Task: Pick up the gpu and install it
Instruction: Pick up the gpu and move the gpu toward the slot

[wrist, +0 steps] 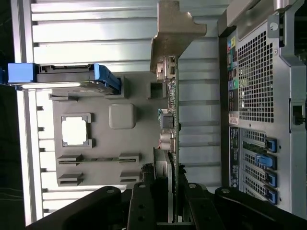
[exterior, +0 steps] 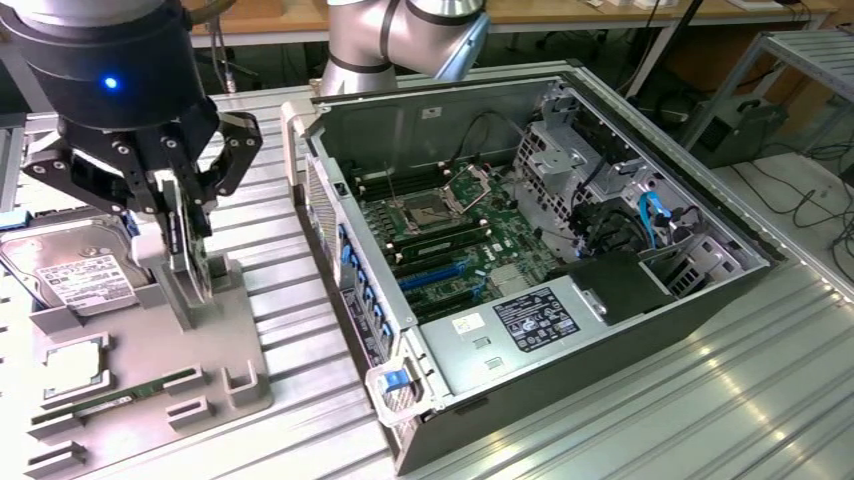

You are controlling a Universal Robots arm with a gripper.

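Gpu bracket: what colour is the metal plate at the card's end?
Dull silver-grey metal; the bracket on the gpu shows best in the wrist view.

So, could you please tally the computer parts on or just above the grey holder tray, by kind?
gpu: 1, on edge between the fingers of the tool
hard drive: 1
CPU: 1
RAM stick: 1
Total: 4
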